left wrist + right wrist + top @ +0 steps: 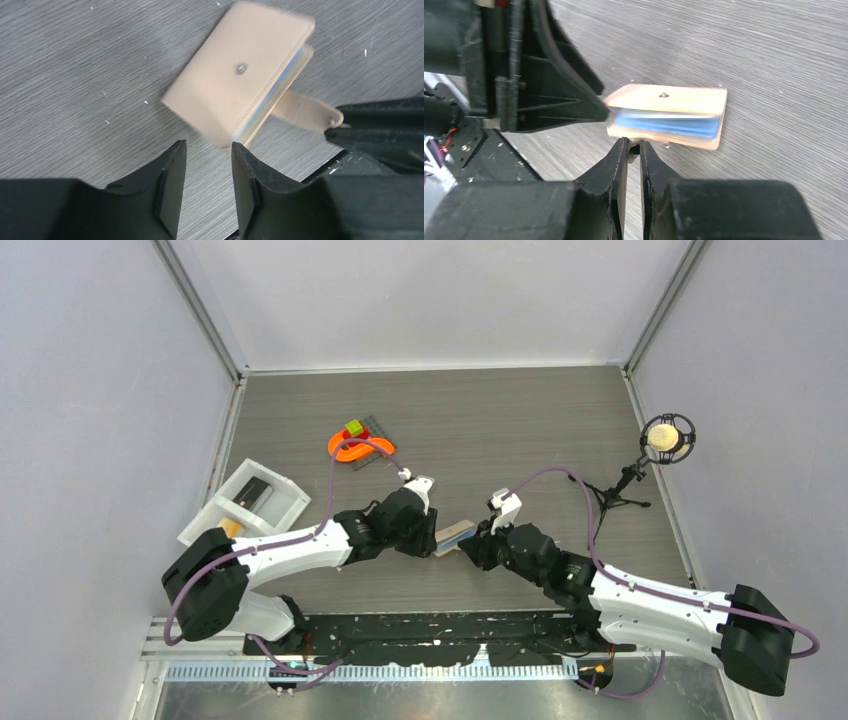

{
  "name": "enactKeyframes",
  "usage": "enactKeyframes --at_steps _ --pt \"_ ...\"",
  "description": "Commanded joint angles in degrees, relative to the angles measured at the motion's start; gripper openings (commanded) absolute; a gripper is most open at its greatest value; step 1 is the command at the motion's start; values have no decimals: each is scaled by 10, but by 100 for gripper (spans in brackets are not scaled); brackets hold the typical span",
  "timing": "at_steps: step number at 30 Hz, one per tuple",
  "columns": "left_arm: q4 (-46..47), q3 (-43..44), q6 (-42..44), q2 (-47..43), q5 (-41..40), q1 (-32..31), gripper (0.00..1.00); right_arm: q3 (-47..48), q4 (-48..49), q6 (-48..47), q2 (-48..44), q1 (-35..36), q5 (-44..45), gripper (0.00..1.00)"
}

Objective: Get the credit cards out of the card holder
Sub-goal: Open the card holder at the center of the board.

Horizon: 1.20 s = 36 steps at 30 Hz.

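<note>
The right pincer (634, 147) is nipped almost shut on the little rounded snap tab (302, 107) of the card holder (235, 85). The holder is at the near middle of the worktop (500, 420), between the two pincers. The left pincer (207, 146) stands partly open with nothing in its gap, the holder's near corner just beyond its fingertips.

The holder is a small flat beige-tan wallet, folded but gaping a little, with a metal snap stud (241, 69) in the middle of its upper face. Through the open edge the right wrist view shows pale blue inner faces; whether cards sit among them I cannot tell.

Farther off on the left stands a white two-compartment tray (213, 498) with a dark card (255, 490) in its far compartment. Beyond it lie an orange S-shaped toy (350, 450) and a small green block (353, 427). A microphone on a stand (667, 437) is at the far right.
</note>
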Motion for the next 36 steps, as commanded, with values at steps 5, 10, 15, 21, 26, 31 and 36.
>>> enactKeyframes --at_steps 5,10,15,21,26,31,36 --pt "-1 -6 15 -5 -37 -1 49 -17 -13 -19 -32 -44 -4 5" --pt "5 8 45 1 -19 -1 61 -11 -30 -31 -46 -52 -13 5" --pt "16 18 75 -1 8 -2 70 13 -37 -36 -58 -58 -38 5" --pt "34 19 83 -4 10 -2 72 33 -37 -62 -46 -64 -41 5" --pt "36 37 82 15 11 -2 73 36 -31 -65 -42 -74 -58 5" --pt "29 59 92 33 -6 0 74 37 -42 -66 -40 -80 -54 5" --pt "23 83 105 57 -4 4 74 30 -48 -58 -47 -89 -51 5"
